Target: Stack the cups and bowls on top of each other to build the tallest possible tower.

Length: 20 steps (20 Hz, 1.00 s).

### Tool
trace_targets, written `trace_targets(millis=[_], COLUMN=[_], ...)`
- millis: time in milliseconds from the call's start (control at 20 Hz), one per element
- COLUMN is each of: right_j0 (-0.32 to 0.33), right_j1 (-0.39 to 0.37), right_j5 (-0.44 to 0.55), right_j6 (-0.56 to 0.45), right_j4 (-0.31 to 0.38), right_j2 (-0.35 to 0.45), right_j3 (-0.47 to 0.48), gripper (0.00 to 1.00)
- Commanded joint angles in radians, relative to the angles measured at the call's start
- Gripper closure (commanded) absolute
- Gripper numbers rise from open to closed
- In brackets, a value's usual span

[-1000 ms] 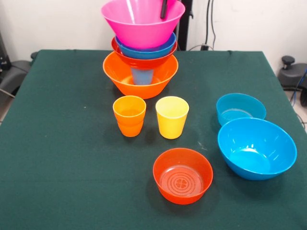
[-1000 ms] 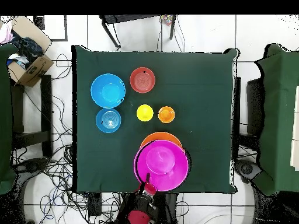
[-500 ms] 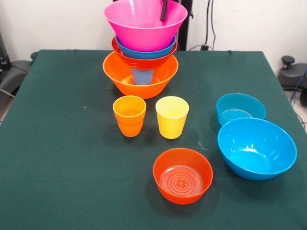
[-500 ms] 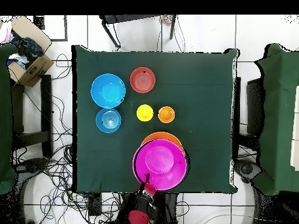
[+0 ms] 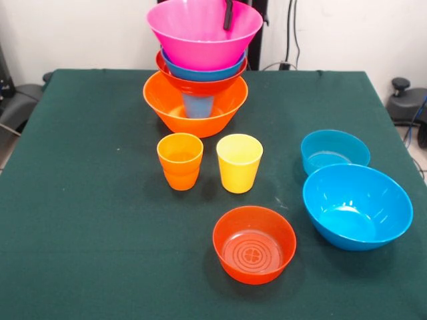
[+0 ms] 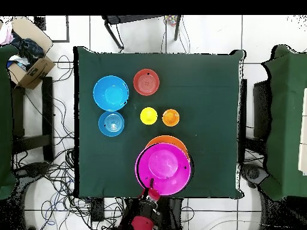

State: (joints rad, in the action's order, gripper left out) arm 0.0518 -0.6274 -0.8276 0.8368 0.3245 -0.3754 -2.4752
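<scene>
Gripper (image 5: pixel 228 15) comes in from the top edge of the front view: one dark finger (image 5: pixel 228 13) hangs inside the big glossy pink plastic bowl (image 5: pixel 203 37), against its far right inner wall; the second finger isn't visible, so can't tell whether it's pinching the rim or spread. Overhead, the red and black arm (image 6: pixel 144 217) reaches to the pink bowl's robot-side rim. Pink bowl is the top of the tower (image 5: pixel 198 70), tilted slightly and sitting in a translucent blue plastic bowl (image 5: pixel 203 72), which nests in a red-orange plastic bowl (image 5: pixel 199 85). That rests on a small blue tapered plastic cup (image 5: pixel 197 106) standing in the big orange plastic bowl (image 5: pixel 193 107) at the far side of the green cloth-covered table (image 5: pixel 80 200). Loose items, front view: orange stepped-base plastic cup (image 5: pixel 180 161) and yellow plastic cup (image 5: pixel 239 162) side by side, upright, just near of the tower, apart from each other. Second red-orange plastic bowl (image 5: pixel 254 244) nearer still, centre-right. Small shallow blue plastic bowl (image 5: pixel 334 151) on the right, large blue plastic bowl (image 5: pixel 357 205) just near of it, rims overlapping in this view; contact unclear.
</scene>
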Motion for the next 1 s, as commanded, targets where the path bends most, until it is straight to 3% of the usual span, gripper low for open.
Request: trace_targets(millis=[50,1000], right_j0=[0.010,0.045], right_j1=[0.012,-0.006], right_j5=[-0.012,-0.035], right_j6=[0.283,0.325], right_j4=[-0.062,-0.039], right_j2=[0.065,0.099], right_j3=[0.108,0.100], gripper=[1.00,1.00])
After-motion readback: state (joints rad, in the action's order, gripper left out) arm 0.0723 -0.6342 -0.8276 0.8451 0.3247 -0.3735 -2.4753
